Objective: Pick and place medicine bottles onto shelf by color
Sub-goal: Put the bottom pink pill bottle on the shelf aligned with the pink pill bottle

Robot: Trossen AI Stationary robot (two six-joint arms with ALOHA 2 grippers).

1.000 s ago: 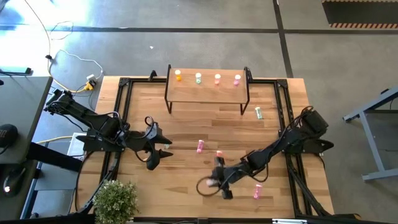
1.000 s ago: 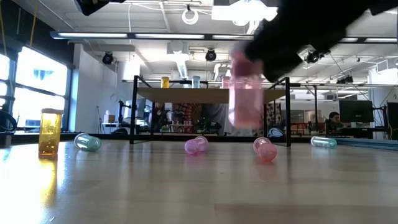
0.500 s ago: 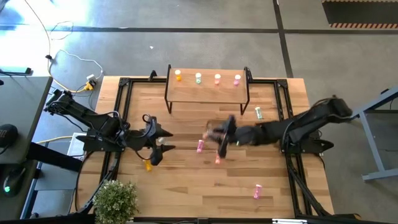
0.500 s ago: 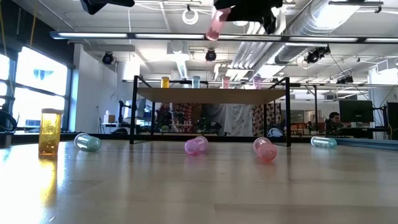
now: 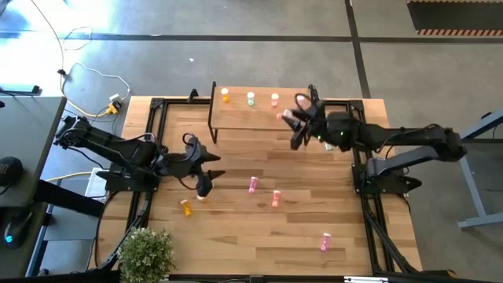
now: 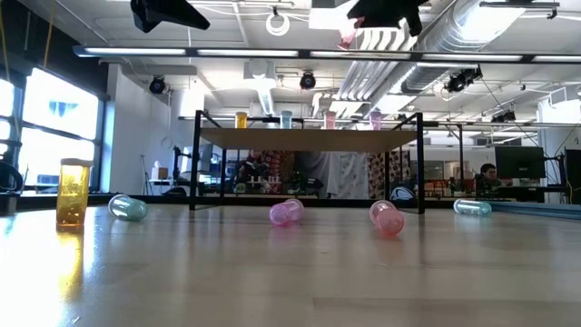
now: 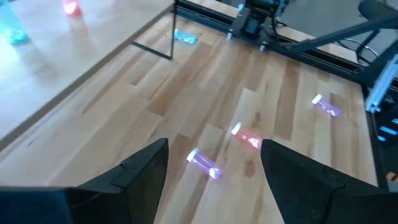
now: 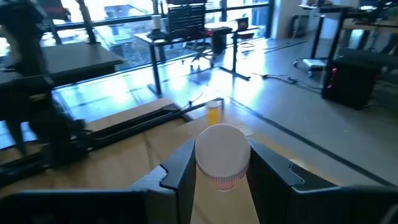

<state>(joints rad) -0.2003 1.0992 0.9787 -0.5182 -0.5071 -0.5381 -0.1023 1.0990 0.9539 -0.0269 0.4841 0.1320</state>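
The right pincer hangs over the right end of the small raised light-wood shelf on thin black legs, clamped on a small pink medicine bottle with a pale cap; the right wrist view shows that bottle squeezed between the two dark fingers, cap toward the camera. In the low view the held bottle sits high above the shelf board. Along the shelf's far edge stand a small orange bottle, a pale green bottle and a salmon-red bottle. On the light-wood table lie a magenta pink bottle and, just beside it, a salmon-red bottle; another pink bottle lies near the front right, well apart from them, and a second orange bottle rests near the left arm. The left pincer hovers over the table's left half, with fingers spread wide and nothing between them. A small green potted plant sits at the table's front left corner.
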